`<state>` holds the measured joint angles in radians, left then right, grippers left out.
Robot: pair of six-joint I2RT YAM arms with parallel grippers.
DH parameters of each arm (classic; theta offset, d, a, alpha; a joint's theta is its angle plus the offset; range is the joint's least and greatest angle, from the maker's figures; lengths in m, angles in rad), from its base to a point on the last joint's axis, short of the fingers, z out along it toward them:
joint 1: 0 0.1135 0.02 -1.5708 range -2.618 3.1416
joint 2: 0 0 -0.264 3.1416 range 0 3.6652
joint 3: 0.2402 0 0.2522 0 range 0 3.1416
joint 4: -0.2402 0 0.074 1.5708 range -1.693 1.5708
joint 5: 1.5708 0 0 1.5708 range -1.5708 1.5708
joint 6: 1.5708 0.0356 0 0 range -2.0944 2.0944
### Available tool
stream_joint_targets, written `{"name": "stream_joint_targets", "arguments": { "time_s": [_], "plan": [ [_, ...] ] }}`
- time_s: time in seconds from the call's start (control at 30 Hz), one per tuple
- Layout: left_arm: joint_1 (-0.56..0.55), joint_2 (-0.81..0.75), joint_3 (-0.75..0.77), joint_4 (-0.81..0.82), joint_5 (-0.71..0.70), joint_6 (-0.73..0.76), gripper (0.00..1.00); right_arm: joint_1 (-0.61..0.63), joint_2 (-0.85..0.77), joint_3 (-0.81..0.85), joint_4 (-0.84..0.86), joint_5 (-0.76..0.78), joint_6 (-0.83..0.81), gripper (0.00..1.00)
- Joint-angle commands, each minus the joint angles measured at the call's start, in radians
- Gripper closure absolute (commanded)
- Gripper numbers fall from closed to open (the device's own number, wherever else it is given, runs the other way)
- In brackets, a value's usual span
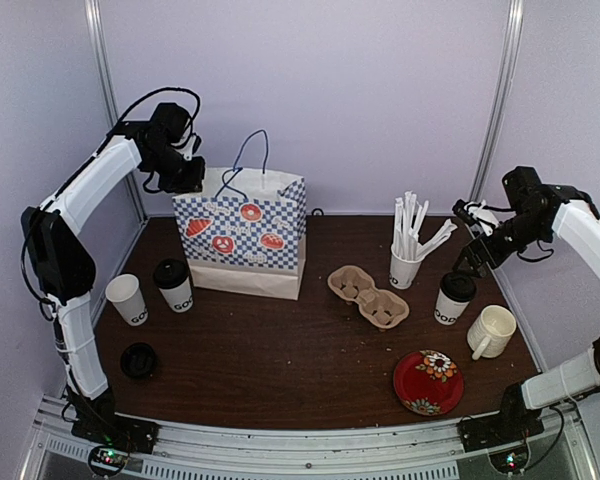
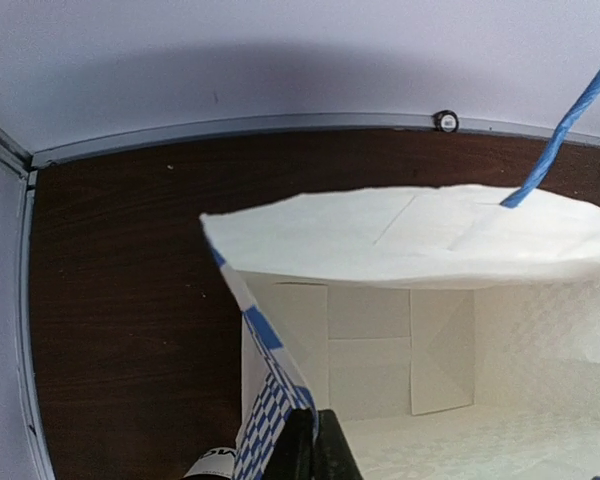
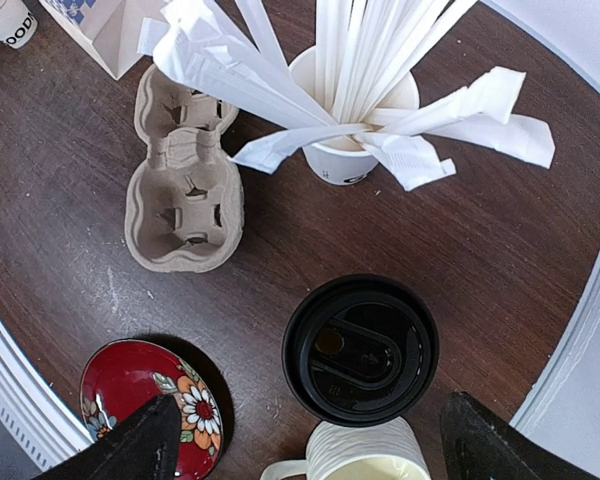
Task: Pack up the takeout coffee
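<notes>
Showing my left gripper [image 2: 317, 455] pinched shut on the side rim of the paper bag [image 1: 245, 235], at the table's [image 1: 280, 350] rear left. My right gripper [image 3: 320, 445] hangs with jaws spread wide above a lidded coffee cup [image 3: 360, 350], which stands between the stirrer cup [image 3: 355, 150] and the cream mug [image 3: 365, 455]. A second lidded cup [image 1: 173, 285] and an unlidded cup [image 1: 128, 298] stand left of the bag.
</notes>
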<state>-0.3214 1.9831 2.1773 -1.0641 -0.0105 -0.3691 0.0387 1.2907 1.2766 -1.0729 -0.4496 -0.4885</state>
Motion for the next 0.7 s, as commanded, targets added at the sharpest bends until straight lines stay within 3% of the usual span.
{"name": "stream_joint_targets", "arguments": {
  "time_s": [0.0, 0.27, 0.67],
  "plan": [
    [-0.002, -0.074, 0.032, 0.049, 0.156, -0.010, 1.00, -0.005, -0.017, 0.032, -0.009, 0.005, 0.014, 0.07],
    [-0.002, -0.173, 0.012, 0.036, 0.395, -0.044, 1.00, -0.005, -0.047, 0.042, -0.017, -0.002, 0.032, 0.07],
    [-0.036, -0.262, -0.082, -0.080, 0.603, -0.006, 1.00, -0.003, -0.052, 0.110, -0.057, -0.037, 0.048, 0.07]
  ]
}}
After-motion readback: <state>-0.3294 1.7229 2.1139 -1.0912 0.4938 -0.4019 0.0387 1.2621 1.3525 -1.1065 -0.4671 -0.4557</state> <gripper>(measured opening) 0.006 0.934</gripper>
